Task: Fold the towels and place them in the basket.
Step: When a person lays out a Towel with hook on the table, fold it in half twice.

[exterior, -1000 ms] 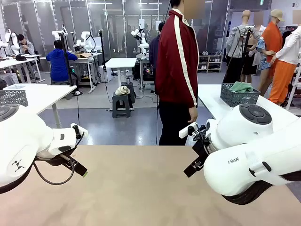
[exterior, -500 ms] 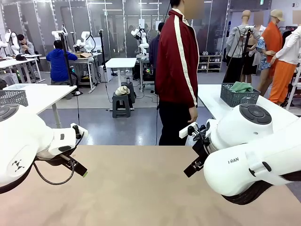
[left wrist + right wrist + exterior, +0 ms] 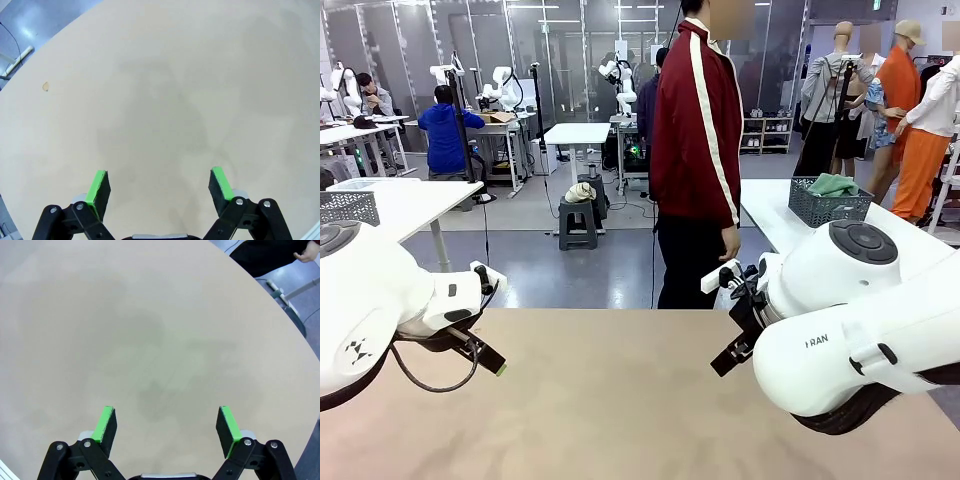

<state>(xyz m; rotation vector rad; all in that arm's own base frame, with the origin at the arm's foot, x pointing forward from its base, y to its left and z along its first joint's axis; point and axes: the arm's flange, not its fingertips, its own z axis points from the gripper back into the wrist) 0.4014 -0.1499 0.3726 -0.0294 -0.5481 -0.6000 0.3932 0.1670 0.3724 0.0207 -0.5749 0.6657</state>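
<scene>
White arm (image 3: 840,345), lettering seemingly "FRAN", left hand (image 3: 159,176), right hand (image 3: 166,414) spread

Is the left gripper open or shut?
Open. The left gripper has its fingers wide apart above the table, nothing between them.

**Beige table, black-and-green hands**

The table (image 3: 620,400) is plain beige. The left hand (image 3: 159,186) and right hand (image 3: 167,424) are black with bright green pads (image 3: 98,186). The person (image 3: 695,150) wears a dark red jacket with a white sleeve stripe. The basket (image 3: 825,208) is dark grey lattice, and the towel (image 3: 833,184) in it is mint green.
</scene>
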